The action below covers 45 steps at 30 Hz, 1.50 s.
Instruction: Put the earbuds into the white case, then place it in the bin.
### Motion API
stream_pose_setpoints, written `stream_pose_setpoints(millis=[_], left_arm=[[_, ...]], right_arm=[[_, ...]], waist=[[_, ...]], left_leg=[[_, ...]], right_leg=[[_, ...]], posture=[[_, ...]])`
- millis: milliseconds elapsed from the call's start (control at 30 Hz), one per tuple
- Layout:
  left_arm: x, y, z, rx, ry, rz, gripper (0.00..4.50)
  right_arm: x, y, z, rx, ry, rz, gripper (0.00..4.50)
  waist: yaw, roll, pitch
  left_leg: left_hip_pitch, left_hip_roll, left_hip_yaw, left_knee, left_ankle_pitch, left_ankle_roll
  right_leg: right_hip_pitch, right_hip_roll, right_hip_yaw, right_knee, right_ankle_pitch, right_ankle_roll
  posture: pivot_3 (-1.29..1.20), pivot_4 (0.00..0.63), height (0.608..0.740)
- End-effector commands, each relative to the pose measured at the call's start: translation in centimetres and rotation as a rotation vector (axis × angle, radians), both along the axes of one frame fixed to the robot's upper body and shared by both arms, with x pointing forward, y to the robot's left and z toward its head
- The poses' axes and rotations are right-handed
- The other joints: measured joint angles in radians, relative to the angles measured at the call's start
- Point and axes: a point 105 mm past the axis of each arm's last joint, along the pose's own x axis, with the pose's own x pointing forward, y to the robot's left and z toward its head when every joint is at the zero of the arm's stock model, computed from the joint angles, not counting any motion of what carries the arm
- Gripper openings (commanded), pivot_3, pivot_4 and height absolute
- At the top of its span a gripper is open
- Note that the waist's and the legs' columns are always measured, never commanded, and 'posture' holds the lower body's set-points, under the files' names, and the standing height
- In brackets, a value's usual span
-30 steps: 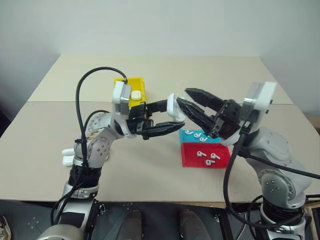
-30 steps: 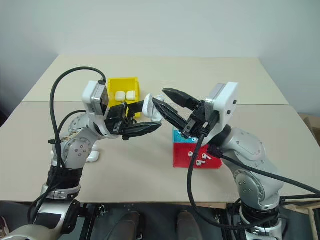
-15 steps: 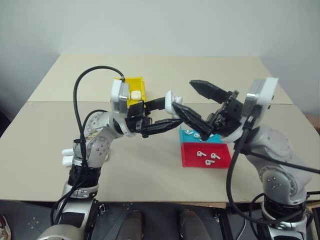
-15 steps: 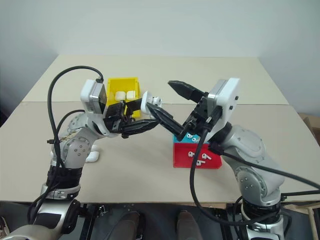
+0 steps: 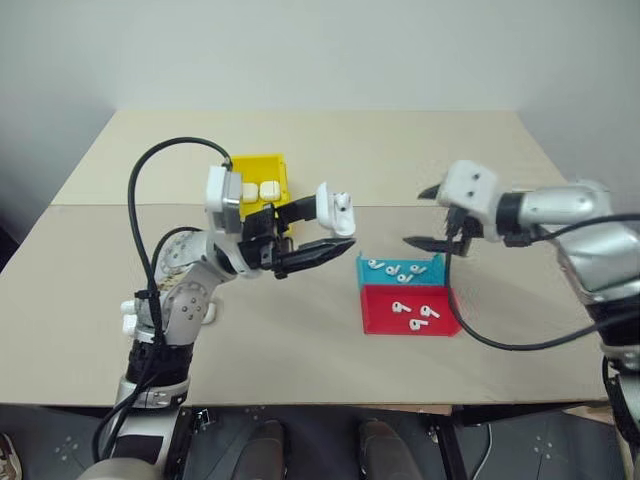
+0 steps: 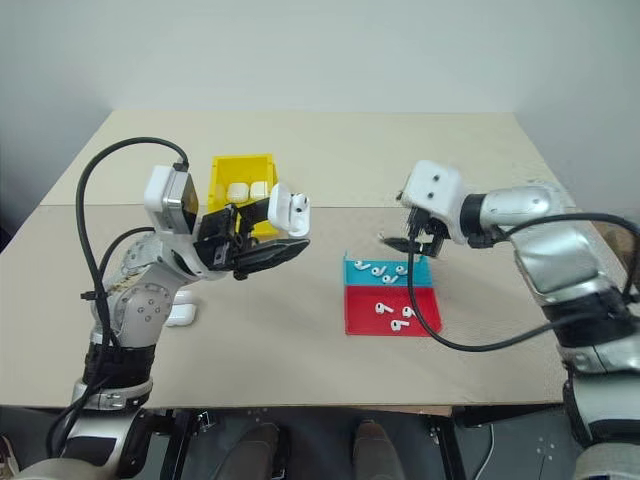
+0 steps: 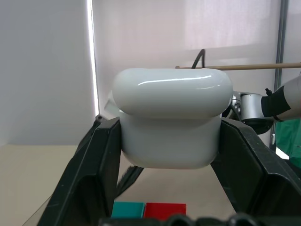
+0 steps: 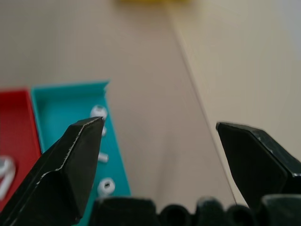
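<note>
since the earlier frames the right gripper (image 5: 428, 216) has swung away from the case, out to the right of centre in the head views, and now hangs over the far edge of the blue-and-red tray (image 5: 409, 308). its fingers stand wide apart with nothing between them. the left gripper (image 5: 318, 226) sits just left of centre, its fingers closed on the white case (image 5: 335, 208), which is held up off the table with the lid tipped open.

that reads as the case-opening step being done and the right arm going for the earbuds (image 5: 392, 270). several lie loose in the blue half of the tray, a few more in the red half. one looks to be in the case already.

the bin (image 5: 260, 185) stands behind the left arm, upper left of centre, with two cases already inside. other white cases (image 6: 181, 314) lie at the left edge of the table, beside the left arm.

the table (image 5: 400, 150) is a plain beige top with a seam running across the middle, otherwise bare. behind it is a pale, blank wall.
</note>
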Motion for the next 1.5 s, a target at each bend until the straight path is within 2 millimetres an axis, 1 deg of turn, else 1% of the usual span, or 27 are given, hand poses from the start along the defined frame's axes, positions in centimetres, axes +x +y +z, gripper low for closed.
stream_pose_setpoints(millis=[33, 133, 200, 267, 433, 700, 800, 900, 1133, 1233, 1333, 1500], left_arm=[[-0.7, 0.0, 1.1, -0.023, -0.069, 0.01, 2.78], [-0.9, -0.1, 1.1, -0.024, -0.076, 0.009, 2.78], [-0.9, -0.1, 1.1, -0.022, -0.082, 0.013, 2.78], [-0.9, -0.1, 1.2, -0.023, -0.085, 0.016, 2.78], [-0.9, 0.1, 1.3, -0.023, -0.093, 0.035, 2.78], [-1.2, 0.2, 1.4, -0.026, -0.097, 0.05, 2.78], [-1.2, 0.3, 1.4, -0.026, -0.099, 0.057, 2.78], [-1.3, 0.4, 1.4, -0.026, -0.1, 0.062, 2.78], [-1.4, 0.5, 1.4, -0.023, -0.104, 0.073, 2.78], [-1.5, 0.6, 1.4, -0.022, -0.105, 0.078, 2.78], [-1.5, 0.7, 1.4, -0.021, -0.106, 0.081, 2.78], [-1.7, 0.7, 1.5, -0.023, -0.111, 0.074, 2.78]], right_arm=[[-0.5, -0.9, -0.7, -0.269, 0.041, 0.214, 3.22], [0.1, -1.3, -1.7, -0.409, 0.109, 0.282, 2.2], [0.6, -1.3, -2.2, -0.467, 0.151, 0.307, 2.2], [0.8, -1.1, -2.5, -0.49, 0.176, 0.328, 2.2], [1.8, -0.3, -3.1, -0.524, 0.173, 0.34, 2.2], [2.5, -0.4, -4.5, -0.591, 0.176, 0.328, 2.2], [2.9, 0.1, -5.0, -0.565, 0.176, 0.305, 2.2], [3.2, 0.1, -5.6, -0.595, 0.157, 0.291, 2.2], [3.2, 0.2, -6.3, -0.599, 0.171, 0.298, 2.2], [3.1, 0.3, -6.5, -0.596, 0.182, 0.301, 1.59], [3.1, 0.2, -6.7, -0.599, 0.187, 0.298, 0.61], [3.1, 0.1, -7.0, -0.595, 0.189, 0.286, 0.6]], waist=[[-0.003, 0.0, 0.0], [-0.005, 0.0, 0.0], [-0.008, 0.0, 0.0], [-0.009, 0.0, 0.0], [-0.01, 0.0, 0.0], [-0.009, 0.0, 0.0], [-0.01, 0.0, 0.0], [-0.013, 0.0, 0.0], [-0.012, 0.0, 0.0], [-0.013, 0.0, 0.0], [-0.013, 0.001, 0.0], [-0.013, 0.001, 0.0]], left_leg=[[0.0, 0.0, 0.0, 0.0, 0.0, 0.0], [0.0, 0.0, 0.0, 0.0, 0.0, 0.0], [0.0, 0.0, 0.0, 0.0, 0.0, 0.0], [0.0, 0.0, -0.001, 0.0, 0.0, 0.0], [0.0, 0.0, -0.005, 0.0, 0.0, 0.0], [0.0, -0.001, -0.007, 0.0, 0.0, 0.0], [0.001, -0.001, -0.007, 0.0, 0.0, 0.0], [0.002, -0.001, -0.007, 0.0, 0.0, 0.0], [0.002, -0.001, -0.007, 0.0, 0.0, 0.0], [0.003, -0.001, -0.007, 0.0, 0.0, 0.0], [0.005, -0.001, -0.007, 0.0, 0.0, 0.0], [0.005, -0.001, -0.007, 0.0, 0.0, 0.0]], right_leg=[[0.0, 0.0, 0.0, 0.0, 0.0, 0.0], [0.0, -0.001, -0.001, -0.001, 0.0, 0.0], [0.0, -0.001, -0.001, -0.001, 0.0, 0.0], [0.0, -0.001, -0.001, 0.0, 0.0, 0.0], [0.0, -0.002, 0.0, 0.001, 0.0, 0.0], [0.0, -0.002, 0.0, 0.002, 0.0, 0.0], [0.0, -0.002, 0.0, 0.003, 0.0, 0.0], [0.0, -0.002, 0.0, 0.004, 0.0, 0.0], [0.0, -0.002, 0.001, 0.004, 0.001, 0.0], [0.001, -0.002, 0.001, 0.004, 0.001, 0.0], [0.002, -0.002, 0.001, 0.004, 0.001, 0.0], [0.003, -0.002, 0.001, 0.004, 0.001, 0.0]], posture=[[0.0, 0.15, 0.74], [0.0, 0.15, 0.74], [0.0, 0.15, 0.74], [0.0, 0.15, 0.74], [0.0, 0.15, 0.74], [0.0, 0.15, 0.74], [0.0, 0.15, 0.74], [0.0, 0.15, 0.74], [0.0, 0.15, 0.74], [0.0, 0.15, 0.74], [0.0, 0.15, 0.74], [0.0, 0.15, 0.74]])
